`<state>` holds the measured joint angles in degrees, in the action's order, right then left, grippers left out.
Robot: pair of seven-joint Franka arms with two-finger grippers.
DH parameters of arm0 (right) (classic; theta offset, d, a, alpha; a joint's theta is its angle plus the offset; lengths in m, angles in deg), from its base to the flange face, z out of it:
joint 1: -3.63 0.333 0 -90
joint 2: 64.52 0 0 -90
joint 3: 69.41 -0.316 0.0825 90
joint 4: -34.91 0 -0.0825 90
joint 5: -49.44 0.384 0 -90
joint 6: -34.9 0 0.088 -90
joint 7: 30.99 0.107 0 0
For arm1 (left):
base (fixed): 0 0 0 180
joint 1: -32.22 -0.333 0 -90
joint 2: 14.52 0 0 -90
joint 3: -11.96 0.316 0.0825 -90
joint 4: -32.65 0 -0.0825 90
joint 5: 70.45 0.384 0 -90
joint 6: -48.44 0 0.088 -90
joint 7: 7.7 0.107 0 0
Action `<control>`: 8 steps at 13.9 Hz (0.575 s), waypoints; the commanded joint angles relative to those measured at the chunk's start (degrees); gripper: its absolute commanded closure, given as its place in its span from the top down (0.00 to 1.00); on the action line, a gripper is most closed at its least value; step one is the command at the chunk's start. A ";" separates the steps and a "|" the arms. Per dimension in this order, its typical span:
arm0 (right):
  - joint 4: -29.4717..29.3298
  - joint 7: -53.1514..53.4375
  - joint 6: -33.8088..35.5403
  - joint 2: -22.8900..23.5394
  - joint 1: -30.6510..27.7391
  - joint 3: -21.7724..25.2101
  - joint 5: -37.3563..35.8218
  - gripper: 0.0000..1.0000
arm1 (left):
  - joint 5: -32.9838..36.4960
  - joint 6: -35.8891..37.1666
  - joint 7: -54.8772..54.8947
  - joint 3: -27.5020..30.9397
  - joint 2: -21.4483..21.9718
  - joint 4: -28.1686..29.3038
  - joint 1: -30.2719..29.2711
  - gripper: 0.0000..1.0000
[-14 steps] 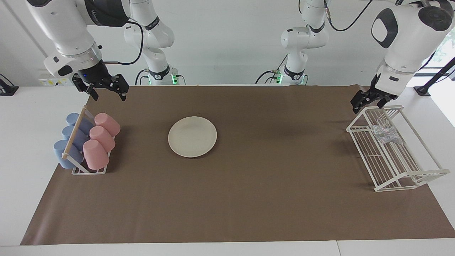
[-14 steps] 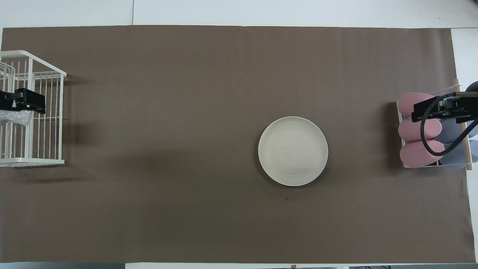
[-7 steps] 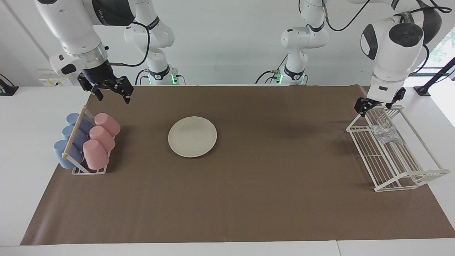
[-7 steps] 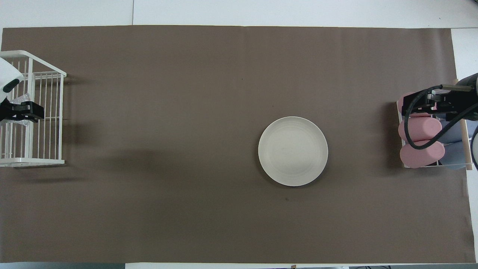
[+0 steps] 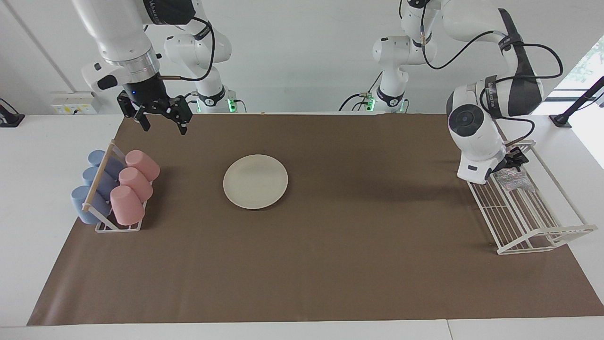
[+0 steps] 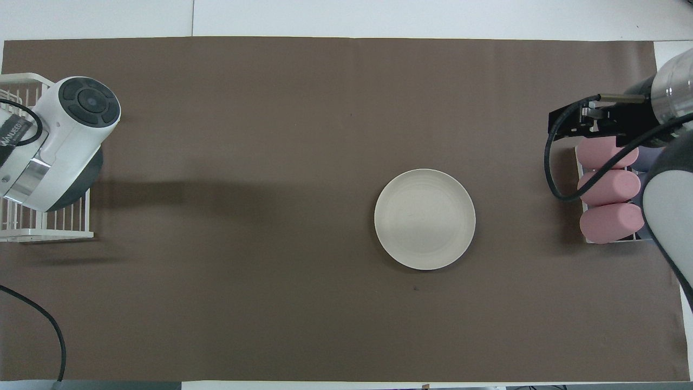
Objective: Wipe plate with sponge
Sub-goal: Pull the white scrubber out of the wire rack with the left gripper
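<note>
The cream-white plate (image 5: 255, 181) lies flat on the brown mat, toward the right arm's end; it also shows in the overhead view (image 6: 425, 219). The silvery mesh sponge (image 5: 512, 178) lies in the white wire rack (image 5: 533, 232) at the left arm's end. My left gripper (image 5: 514, 159) has come down at the rack's nearer end, right beside the sponge, largely hidden by its own wrist. In the overhead view the left arm covers the sponge. My right gripper (image 5: 162, 123) is open and empty, in the air over the mat beside the cup holder (image 6: 582, 120).
A holder with pink cups (image 5: 133, 182) and blue cups (image 5: 92, 189) stands at the right arm's end; the pink cups show from above (image 6: 606, 187). The wire rack's corner (image 6: 32, 234) shows under the left arm. The brown mat (image 5: 358, 264) covers the table.
My left arm has swung down over the rack, bringing the gripper close to the sponge. My right gripper has moved away from the cups toward the middle of the table.
</note>
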<state>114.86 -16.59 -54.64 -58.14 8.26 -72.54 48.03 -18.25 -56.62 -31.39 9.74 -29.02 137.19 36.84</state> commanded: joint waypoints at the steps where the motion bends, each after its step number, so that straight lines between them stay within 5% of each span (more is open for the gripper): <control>1: -11.66 4.02 3.76 8.12 1.42 -0.03 -0.35 1.00 | 1.68 0.74 -1.44 0.55 0.17 -0.39 0.83 1.00; 3: -11.66 21.28 3.84 7.86 3.62 -0.12 2.18 1.00 | 1.68 0.74 -3.11 0.55 0.26 -0.21 0.83 0.96; 4: -11.58 31.03 4.10 7.77 4.84 -0.03 5.51 1.00 | 1.68 0.82 -3.30 0.55 0.35 -0.12 0.83 0.82; 7: -11.58 56.46 4.90 7.51 10.11 -0.21 8.53 1.00 | 1.68 2.14 -6.01 0.55 0.61 0.23 0.92 0.14; 8: -11.57 61.48 5.59 7.07 12.57 -0.21 8.01 1.00 | 1.68 2.93 -6.28 0.55 0.70 0.49 0.92 0.00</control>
<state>104.57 32.77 -50.85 -50.99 17.59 -72.70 55.35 -17.67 -55.61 -35.76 9.81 -29.03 137.05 36.98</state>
